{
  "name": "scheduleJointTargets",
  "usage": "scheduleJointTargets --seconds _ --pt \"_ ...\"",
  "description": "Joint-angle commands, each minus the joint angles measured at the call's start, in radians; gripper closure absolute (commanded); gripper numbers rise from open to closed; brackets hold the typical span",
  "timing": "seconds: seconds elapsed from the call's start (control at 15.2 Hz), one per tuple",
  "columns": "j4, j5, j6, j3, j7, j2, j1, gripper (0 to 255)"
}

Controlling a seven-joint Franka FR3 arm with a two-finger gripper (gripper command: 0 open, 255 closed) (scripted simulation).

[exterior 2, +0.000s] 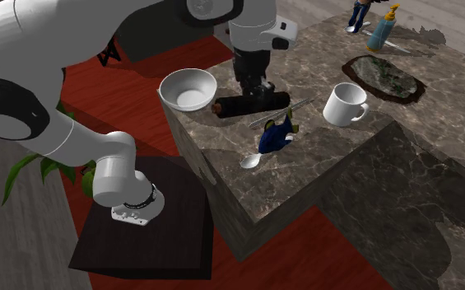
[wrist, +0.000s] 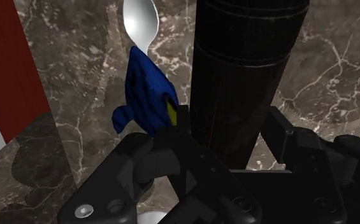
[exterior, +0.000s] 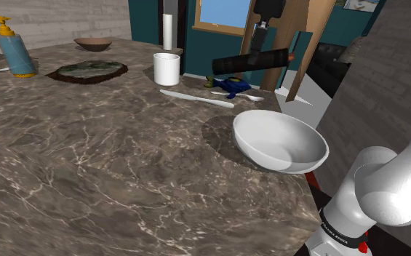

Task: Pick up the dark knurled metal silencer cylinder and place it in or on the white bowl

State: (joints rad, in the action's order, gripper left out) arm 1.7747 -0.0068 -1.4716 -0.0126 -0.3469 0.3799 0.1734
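Gripper [exterior: 257, 49] clamped on the dark cylinder [exterior: 273, 57], carried sideways in the air beyond the white bowl [exterior: 280, 140], well clear of its rim. On the marble counter [exterior: 109, 160], a white mug [exterior: 166, 69] stands farther from the bowl, off to its left.

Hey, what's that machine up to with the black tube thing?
A white robot arm has its black gripper shut on a dark ribbed cylinder, held sideways above the marble counter, over a blue object and a spoon. The white bowl it is meant for sits empty near the counter's edge, so the cylinder is not yet placed.
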Motion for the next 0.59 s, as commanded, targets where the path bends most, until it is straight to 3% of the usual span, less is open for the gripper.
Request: scheduleJointTargets --seconds 0.0,0.53 --pt "-0.025 0.000 0.018 0.000 0.000 -0.006 0.000 255" --pt "0.101 0.050 0.061 -0.114 0.156 0.164 0.047 255"
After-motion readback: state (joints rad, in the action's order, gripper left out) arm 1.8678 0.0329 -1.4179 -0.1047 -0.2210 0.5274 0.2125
